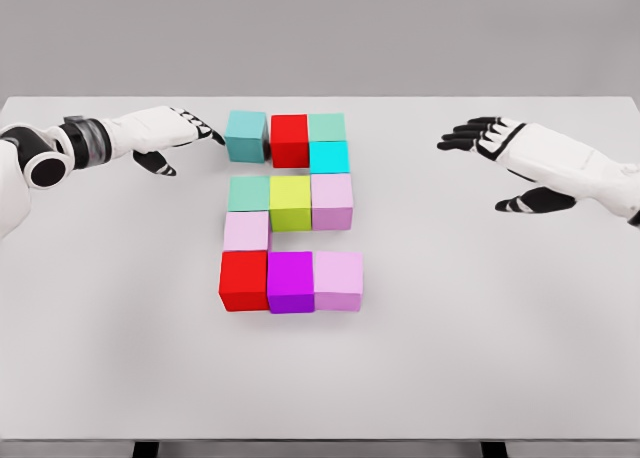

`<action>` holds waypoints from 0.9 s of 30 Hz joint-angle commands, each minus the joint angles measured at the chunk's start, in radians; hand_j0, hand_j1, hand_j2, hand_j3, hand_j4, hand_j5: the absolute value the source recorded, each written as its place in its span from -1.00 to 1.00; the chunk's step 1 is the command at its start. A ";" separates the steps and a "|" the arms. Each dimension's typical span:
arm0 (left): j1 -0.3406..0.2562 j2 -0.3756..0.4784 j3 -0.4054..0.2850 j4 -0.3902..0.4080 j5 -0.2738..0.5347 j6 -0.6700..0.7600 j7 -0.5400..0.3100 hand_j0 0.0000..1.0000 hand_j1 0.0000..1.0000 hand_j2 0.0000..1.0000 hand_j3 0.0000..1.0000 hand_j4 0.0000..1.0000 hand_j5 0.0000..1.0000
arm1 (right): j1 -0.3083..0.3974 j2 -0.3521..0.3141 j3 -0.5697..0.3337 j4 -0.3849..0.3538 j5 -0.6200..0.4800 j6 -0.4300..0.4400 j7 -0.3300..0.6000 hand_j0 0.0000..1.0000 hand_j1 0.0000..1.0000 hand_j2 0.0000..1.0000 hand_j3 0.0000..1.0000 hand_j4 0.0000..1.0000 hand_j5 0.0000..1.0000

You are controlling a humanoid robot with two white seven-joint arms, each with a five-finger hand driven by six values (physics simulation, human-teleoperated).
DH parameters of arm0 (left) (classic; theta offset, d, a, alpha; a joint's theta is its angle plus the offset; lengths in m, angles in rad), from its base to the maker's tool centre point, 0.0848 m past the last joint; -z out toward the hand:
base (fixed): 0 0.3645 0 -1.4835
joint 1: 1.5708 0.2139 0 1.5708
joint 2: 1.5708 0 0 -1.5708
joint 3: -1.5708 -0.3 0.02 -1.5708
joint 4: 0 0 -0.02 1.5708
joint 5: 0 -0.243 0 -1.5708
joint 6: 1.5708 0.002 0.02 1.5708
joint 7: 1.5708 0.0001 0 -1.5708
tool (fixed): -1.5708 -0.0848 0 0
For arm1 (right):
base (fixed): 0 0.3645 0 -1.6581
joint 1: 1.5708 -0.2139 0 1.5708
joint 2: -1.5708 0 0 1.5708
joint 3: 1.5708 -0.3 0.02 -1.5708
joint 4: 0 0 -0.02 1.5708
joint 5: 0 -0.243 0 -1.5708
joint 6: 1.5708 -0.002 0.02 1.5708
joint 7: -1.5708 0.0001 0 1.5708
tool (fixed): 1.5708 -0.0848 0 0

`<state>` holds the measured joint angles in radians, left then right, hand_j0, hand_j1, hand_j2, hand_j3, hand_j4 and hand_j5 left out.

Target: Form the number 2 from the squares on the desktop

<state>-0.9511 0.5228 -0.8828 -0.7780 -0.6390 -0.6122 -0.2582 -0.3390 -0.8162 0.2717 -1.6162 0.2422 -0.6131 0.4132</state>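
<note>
While the white table (120, 358) carries everything, the block figure in front of both hands already reads nearly as a 2: a bottom row of red cube (244, 280), magenta cube (291, 281) and pale pink cube (338, 280), a pink connector cube (246, 231) above the red one, a middle row, and a top row. The left hand (165, 133) lies flat with fingers extended and holding nothing, its fingertips (212, 134) touching or just short of the outer face of the teal cube (245, 135), which sits slightly askew against the top red cube (290, 140). The right hand (505, 153) hovers well apart from the blocks on the far side, fingers spread and empty. Judging by this, the step in hand is squaring that teal cube into the top row. It would go best as a slow, level push along the row, with flat contact on the face's middle so the cube does not twist or shove its neighbours.
</note>
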 commanded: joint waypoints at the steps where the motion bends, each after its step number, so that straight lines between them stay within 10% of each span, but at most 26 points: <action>1: 0.000 0.000 0.002 -0.003 0.005 0.001 0.001 0.73 0.73 0.73 0.73 0.73 0.73 | 0.000 0.048 -0.025 0.006 -0.004 0.002 0.006 1.00 1.00 1.00 1.00 1.00 1.00; 8: 0.000 0.006 0.002 -0.003 0.005 0.001 0.000 0.73 0.73 0.73 0.73 0.73 0.73 | 0.018 0.089 -0.023 0.121 0.035 0.002 0.004 1.00 1.00 1.00 1.00 1.00 1.00; 27: 0.002 -0.001 0.004 -0.018 0.005 0.001 -0.001 0.73 0.73 0.73 0.73 0.73 0.73 | 0.026 0.107 -0.028 0.122 0.032 0.002 0.003 1.00 1.00 1.00 1.00 1.00 1.00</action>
<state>-0.9495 0.5221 -0.8813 -0.7943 -0.6389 -0.6122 -0.2592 -0.3114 -0.7092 0.2445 -1.4942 0.2823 -0.6130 0.4162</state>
